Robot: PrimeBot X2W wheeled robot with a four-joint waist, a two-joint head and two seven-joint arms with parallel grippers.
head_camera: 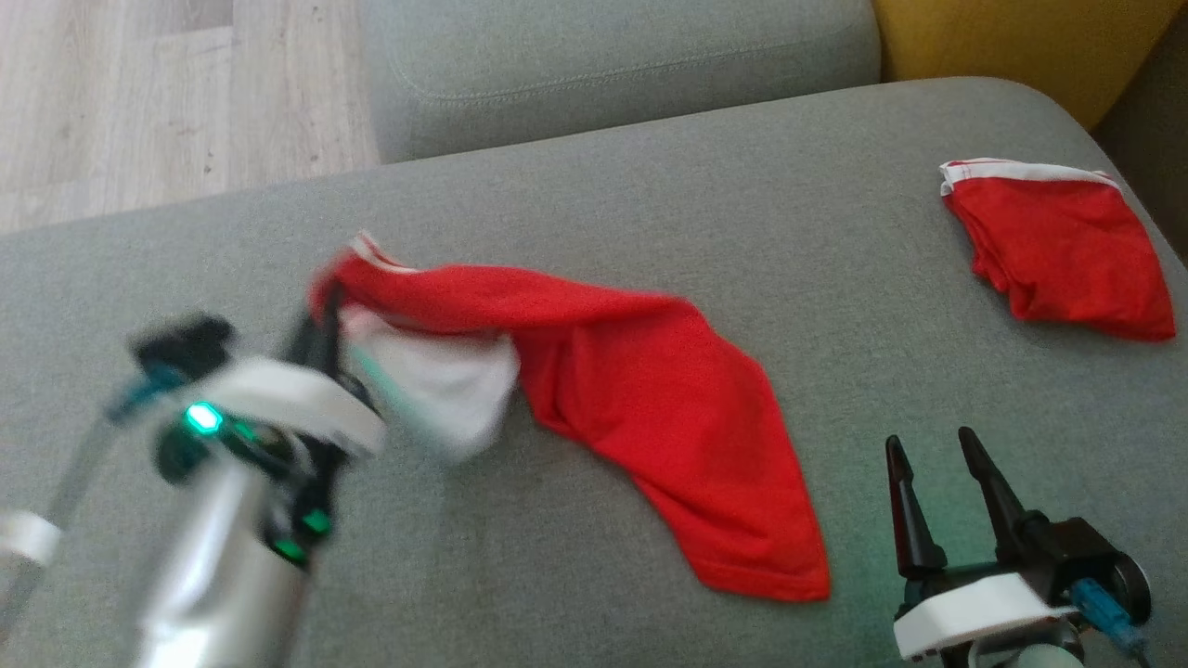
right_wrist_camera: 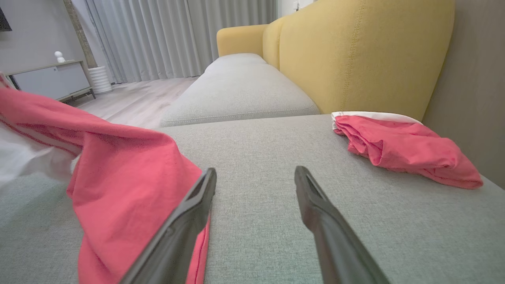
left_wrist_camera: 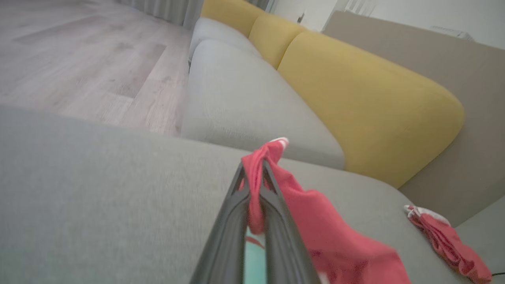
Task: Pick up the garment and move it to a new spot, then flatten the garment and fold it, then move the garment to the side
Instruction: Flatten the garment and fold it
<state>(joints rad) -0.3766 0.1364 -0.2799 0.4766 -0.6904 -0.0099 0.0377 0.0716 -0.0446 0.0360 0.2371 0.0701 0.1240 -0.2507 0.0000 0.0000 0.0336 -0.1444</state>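
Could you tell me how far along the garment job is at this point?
Done: the left gripper is shut on the red garment at its white-trimmed edge. In hand: that end is lifted, the rest lies on the grey cushion. The right gripper is open, holding nothing. Left: moving, flattening, folding, setting aside.

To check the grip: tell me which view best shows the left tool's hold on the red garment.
The left wrist view: the left tool is shut on a fold of the red garment near its white trim, seen close. The head view blurs that grip; the right wrist view gives the garment's draped body.
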